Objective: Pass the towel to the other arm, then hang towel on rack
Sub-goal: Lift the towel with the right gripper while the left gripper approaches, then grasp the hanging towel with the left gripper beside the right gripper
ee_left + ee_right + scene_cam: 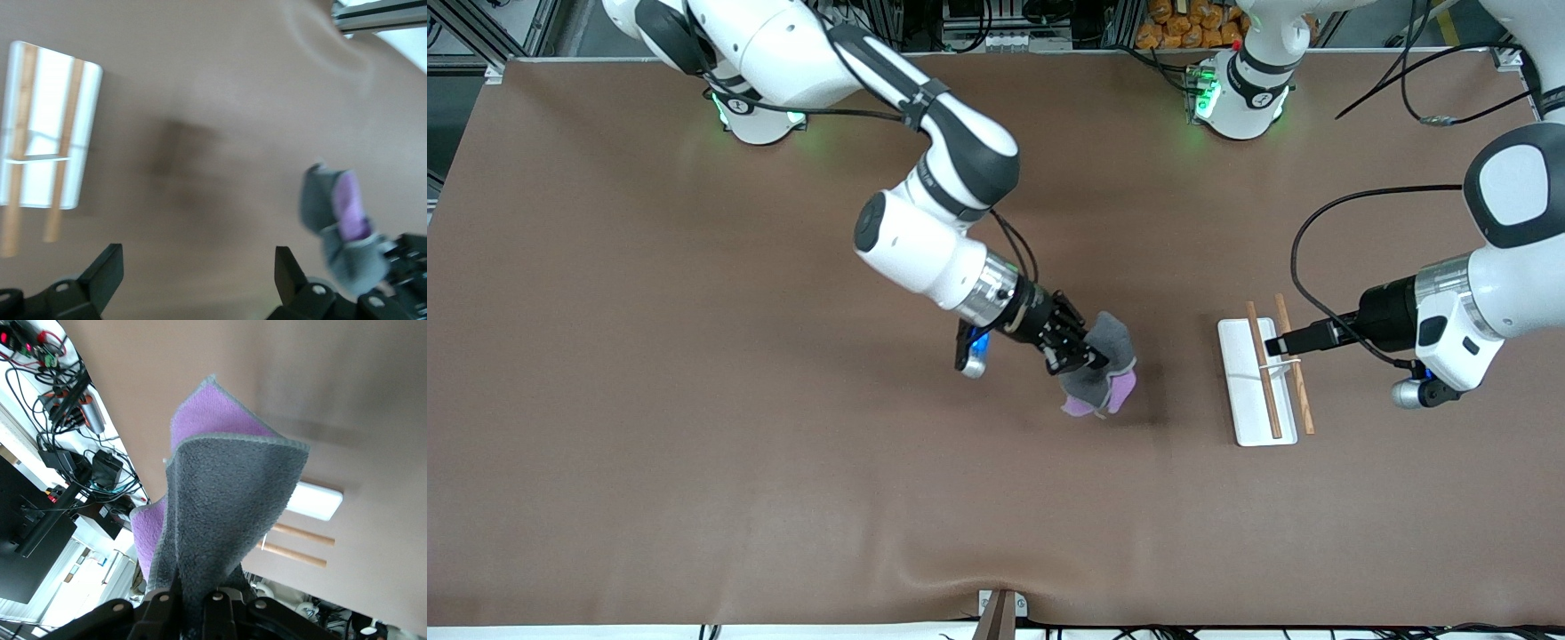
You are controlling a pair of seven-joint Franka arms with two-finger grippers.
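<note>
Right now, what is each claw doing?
Right gripper: shut on the towel, held up over the table.
Left gripper: open, holding nothing, over the rack.

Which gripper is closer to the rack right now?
Left. The left gripper hangs open right over the rack, above its rods. The right gripper is over bare table toward the right arm's end from the rack, shut on the towel.

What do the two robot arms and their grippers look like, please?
Both arms are glossy white with dark grey joint sections and silver wrist rings. Black cables run along them, and green lights glow at the bases. The right gripper and left gripper are black, with black fingers.
</note>
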